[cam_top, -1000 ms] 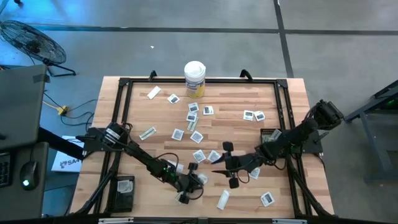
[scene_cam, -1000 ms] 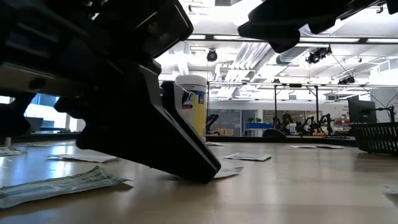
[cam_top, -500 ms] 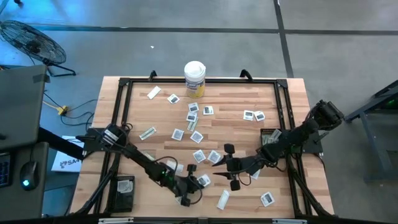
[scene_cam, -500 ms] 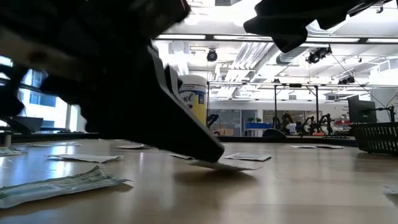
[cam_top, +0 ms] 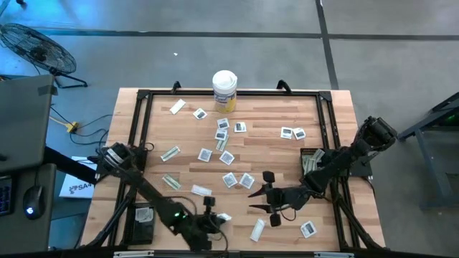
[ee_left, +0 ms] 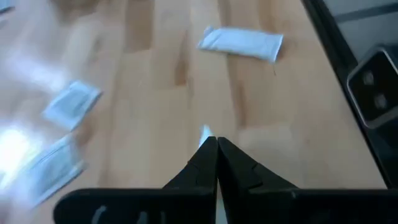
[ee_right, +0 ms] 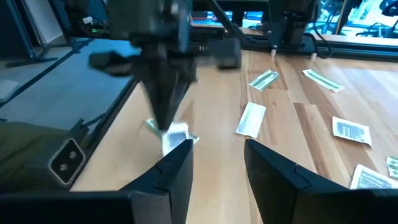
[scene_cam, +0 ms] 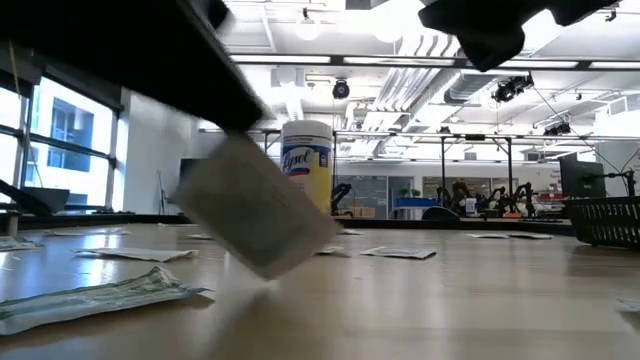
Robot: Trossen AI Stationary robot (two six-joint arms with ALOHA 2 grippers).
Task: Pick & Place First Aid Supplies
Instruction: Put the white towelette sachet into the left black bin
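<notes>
Small white sachets [cam_top: 222,130] and oblong wrappers [cam_top: 257,229] lie flat, scattered over the wooden table. My left gripper [cam_top: 213,217] is near the table's near edge, shut on one white sachet [cam_top: 222,216], which also shows in the low view [scene_cam: 255,215]. My right gripper [cam_top: 262,200] hovers open just to the right of it, fingers [ee_right: 173,167] pointing toward the left gripper [ee_right: 165,81] and touching nothing. The white canister with a yellow label [cam_top: 224,89] stands at the far edge. My left gripper pinches the sachet between its two shut fingers by its upper edge [ee_left: 204,132], coming from above and pointing down. The sachet hangs tilted below the fingers [scene_cam: 225,95], clear of the table.
An oblong white wrapper [ee_left: 241,43] lies close by on the table, also seen in the right wrist view [ee_right: 251,118]. A dark basket [cam_top: 310,158] sits by the right rail and a dark tray [cam_top: 142,221] at the near left corner. The black frame rails [cam_top: 136,129] border the table.
My left gripper has risen and drawn back toward the near edge, having shut; the sachet that lay under its fingertips on the table now hangs lifted clear and tilted. My right gripper has shifted a little toward the near edge.
</notes>
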